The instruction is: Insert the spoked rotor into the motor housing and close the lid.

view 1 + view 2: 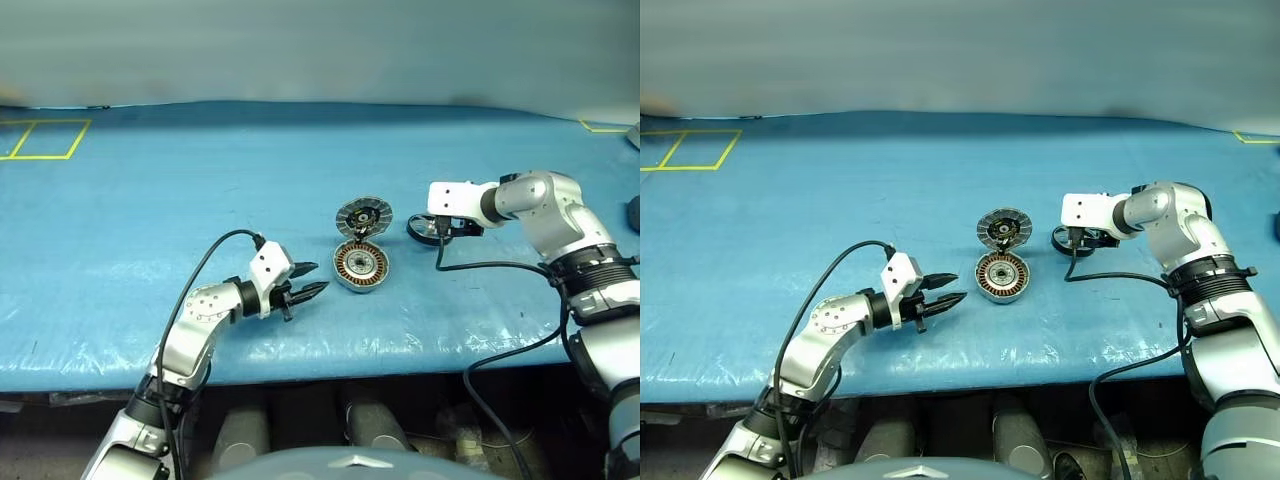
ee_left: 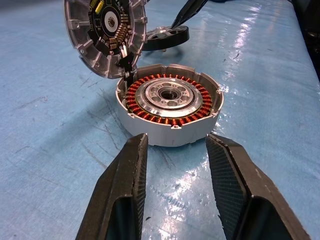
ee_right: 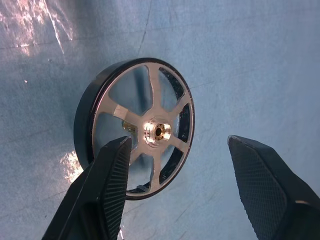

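- At far left we note yellow floor-style markings [image 1: 45, 139] taped on the blue table cover [image 1: 200, 200].
- The left gripper [image 1: 310, 281] hovers low over the cover, pointing toward the motor housing [image 1: 361, 266]; its two black fingers [image 2: 125, 185] stand spread apart with nothing between them, a clear gap short of the housing wall.
- We find the motor housing resting flat on the cover, near centre, its copper windings and pale core exposed.
- The lid [image 1: 364, 217] stands tilted up at the housing's far edge, touching its rim, the segmented face with dark centre turned toward us.
- The spoked rotor [image 3: 137, 127] lies on the cover just right of the lid and apart from the housing.
- The right gripper [image 1: 1077, 241] hangs directly over the rotor, angled downward; its fingers [image 3: 107, 190] are spread wide, one in front of the rotor's rim in the wrist view, the other well off to the side. We cannot tell whether any finger touches it.
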